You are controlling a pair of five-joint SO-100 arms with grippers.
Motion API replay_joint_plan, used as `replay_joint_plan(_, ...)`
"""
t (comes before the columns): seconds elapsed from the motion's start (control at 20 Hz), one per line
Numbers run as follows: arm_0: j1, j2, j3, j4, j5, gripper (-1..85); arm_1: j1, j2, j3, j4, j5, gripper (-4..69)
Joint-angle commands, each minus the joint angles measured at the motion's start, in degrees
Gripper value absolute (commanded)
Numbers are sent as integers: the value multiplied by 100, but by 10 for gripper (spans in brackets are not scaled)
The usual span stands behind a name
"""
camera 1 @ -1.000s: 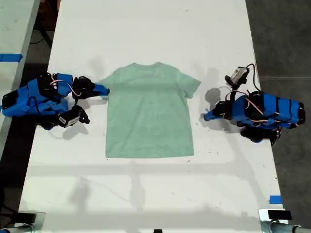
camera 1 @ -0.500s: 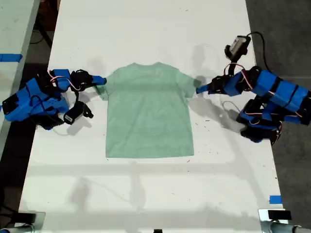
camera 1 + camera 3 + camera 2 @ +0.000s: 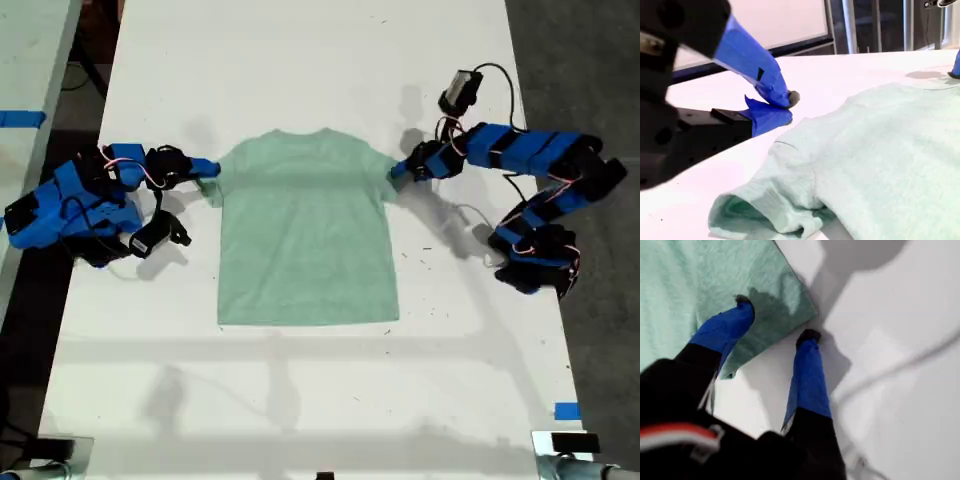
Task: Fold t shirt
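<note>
The pale mint t shirt (image 3: 305,230) lies flat, face up, on the white table (image 3: 300,400), neck toward the far edge. At the exterior view's right my first gripper (image 3: 398,171) stands open over a sleeve corner. In the first wrist view that gripper (image 3: 776,319) has one fingertip (image 3: 742,307) on the cloth (image 3: 690,280) and the other resting on bare table just off the hem. At the exterior view's left my second gripper (image 3: 208,167) is shut at the other sleeve. In the second wrist view its tips (image 3: 787,105) meet just beyond the rumpled sleeve (image 3: 775,205), with no cloth seen between them.
A thin white cable (image 3: 465,212) lies on the table by the first arm's base and also shows in its wrist view (image 3: 900,365). Blue tape (image 3: 566,411) marks the near corner at the exterior view's right. A second table (image 3: 25,60) stands at that view's left.
The first arm swung up and in from the table beside the shirt to the sleeve. The second gripper shifted slightly toward the far edge early on, then held still.
</note>
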Motion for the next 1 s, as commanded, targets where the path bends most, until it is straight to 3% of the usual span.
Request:
replay_joint_plan(0.0,0,35,88,-70,-18,-4,246,-501,-369,-510,70,213)
replay_joint_plan(0.1,0,35,88,-70,-9,-4,299,-659,-519,-571,-18,190)
replay_joint_plan(0.15,0,35,97,-62,-9,-4,264,-747,-580,-571,0,13)
replay_joint_plan(0.35,-18,35,97,-53,-18,-4,70,-536,-448,-501,35,17)
replay_joint_plan(0.6,-44,35,97,-53,0,-4,-729,1846,132,-53,721,18)
replay_joint_plan(0.8,-62,35,97,-53,9,-4,-2232,2224,-1169,176,413,18)
replay_joint_plan(0.95,-62,35,97,-53,9,-4,-3278,1283,-1802,-439,413,18)
